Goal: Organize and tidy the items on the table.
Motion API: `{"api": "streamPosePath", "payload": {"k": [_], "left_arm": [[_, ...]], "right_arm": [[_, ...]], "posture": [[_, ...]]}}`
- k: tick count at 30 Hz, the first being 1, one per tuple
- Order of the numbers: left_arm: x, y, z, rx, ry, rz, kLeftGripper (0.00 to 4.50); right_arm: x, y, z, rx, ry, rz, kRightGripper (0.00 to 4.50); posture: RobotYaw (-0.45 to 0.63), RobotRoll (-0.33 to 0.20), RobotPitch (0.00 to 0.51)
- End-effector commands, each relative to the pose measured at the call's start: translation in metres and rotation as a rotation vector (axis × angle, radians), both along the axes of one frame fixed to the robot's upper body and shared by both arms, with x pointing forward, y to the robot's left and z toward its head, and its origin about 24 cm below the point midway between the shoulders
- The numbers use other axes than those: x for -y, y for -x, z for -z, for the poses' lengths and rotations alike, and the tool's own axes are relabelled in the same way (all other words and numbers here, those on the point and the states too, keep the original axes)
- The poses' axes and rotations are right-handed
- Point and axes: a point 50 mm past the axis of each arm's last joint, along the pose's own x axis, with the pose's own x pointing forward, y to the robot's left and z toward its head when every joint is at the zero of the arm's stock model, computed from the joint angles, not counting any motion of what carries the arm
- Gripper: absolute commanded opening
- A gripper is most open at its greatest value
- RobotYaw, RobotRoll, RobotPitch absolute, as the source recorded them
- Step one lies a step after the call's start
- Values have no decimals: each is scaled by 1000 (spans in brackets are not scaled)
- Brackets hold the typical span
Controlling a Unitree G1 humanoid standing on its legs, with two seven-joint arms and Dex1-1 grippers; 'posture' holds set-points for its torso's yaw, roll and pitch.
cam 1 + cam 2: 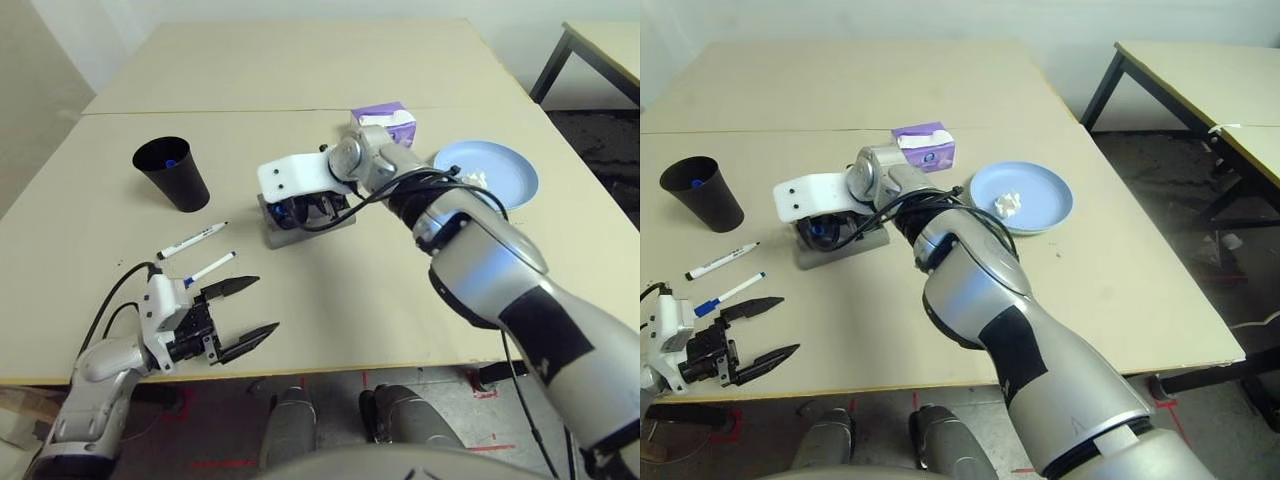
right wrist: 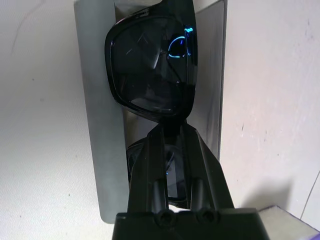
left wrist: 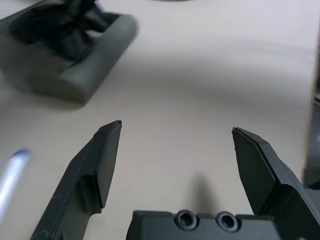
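The black sunglasses [image 2: 152,75] are being pinched at the bridge by the right gripper [image 2: 172,132], its two black fingers pressed together on the frame, and the pair is being held right over the open grey glasses case [image 1: 305,222], which is lying near the middle of the table [image 1: 330,310]; whether the glasses are resting in the case or just above it cannot be told. The left gripper [image 1: 242,315] is being held low over the near left part of the table with its fingers [image 3: 102,165] spread wide and nothing between them. Just beyond it, two white markers are lying side by side on the beige top, the black-capped marker [image 1: 192,240] farther out and the blue-capped marker [image 1: 208,269] nearer. The black cup [image 1: 172,173] is standing upright toward the far left, with something blue seen inside it. The purple tissue box [image 1: 388,121] is sitting just on the near side of the table's seam, behind the right wrist. The light-blue plate [image 1: 1040,195] is resting to the right of the case, and the white crumpled paper wad [image 1: 1009,203] is lying on it
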Motion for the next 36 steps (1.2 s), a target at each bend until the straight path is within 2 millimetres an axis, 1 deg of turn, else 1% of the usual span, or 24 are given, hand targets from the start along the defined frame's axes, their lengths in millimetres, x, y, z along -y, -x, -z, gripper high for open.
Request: {"api": "streamPosePath", "payload": {"k": [1,5,13,17,22,29,36], "left_arm": [[-12,6,1,-9,11,-74,4500],[-16,9,0,-2,10,-102,4500],[-5,15,-1,-1,21,-100,4500],[-2,19,3,-11,25,-94,4500],[-3,23,13,-26,28,-88,4500],[-4,23,19,-18,34,-77,4500],[0,18,18,-10,37,-68,4500]], "right_arm": [[-3,1,0,1,8,-8,158],[-3,1,2,-6,15,-5,158],[1,-2,8,8,7,59,150],[2,-3,11,2,3,76,150],[2,-3,14,-4,3,92,149],[5,-4,17,-9,22,105,137],[9,-3,17,-69,64,95,137]], "posture": [[88,0,152],[100,0,154],[118,0,163],[120,0,164],[114,0,167],[113,0,166],[103,0,161]]}}
